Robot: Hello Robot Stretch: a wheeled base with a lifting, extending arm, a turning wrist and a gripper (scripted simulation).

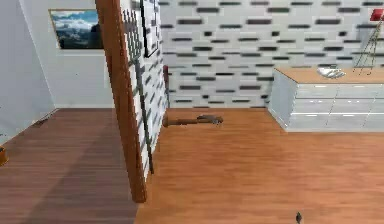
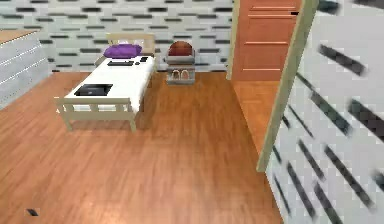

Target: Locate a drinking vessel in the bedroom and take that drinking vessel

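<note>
- Forward view looked past a wooden door edge (image 1: 125, 100) to a white drawered bench (image 1: 320, 105) at its right. Small pale things (image 1: 333, 71) lay on the bench top, and I could not name them.
- Arm side view gave the bedroom: a bed (image 2: 112, 78) with a purple pillow (image 2: 122, 49), a dark flat thing (image 2: 90, 90) on the mattress, and a low rack (image 2: 180, 73) near the head of the bed.
- Where the drinking vessel stood I could not tell; I could call none of these blobs a cup.
- How my end effector stood I could not tell.
- I judged the search barely begun: finding the vessel, approaching it and taking it were all left.
</note>
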